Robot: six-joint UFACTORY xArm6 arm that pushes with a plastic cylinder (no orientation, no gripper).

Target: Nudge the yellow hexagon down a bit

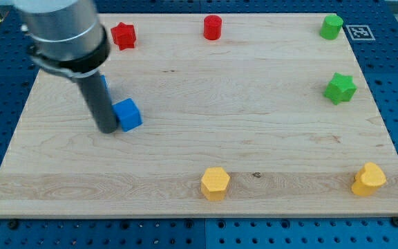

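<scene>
The yellow hexagon [215, 182] lies near the view's bottom edge, just right of centre. My tip [107, 129] rests on the board at the view's left, touching the left side of a blue cube [128, 114]. The tip is far up and left of the yellow hexagon. Another blue block [104, 86] peeks out behind the rod, mostly hidden.
A red star [124, 34] and a red cylinder [213, 27] sit along the view's top. A green block [332, 26] is at the top right, a green star [340, 88] below it. A yellow heart-like block [370, 179] lies at the bottom right.
</scene>
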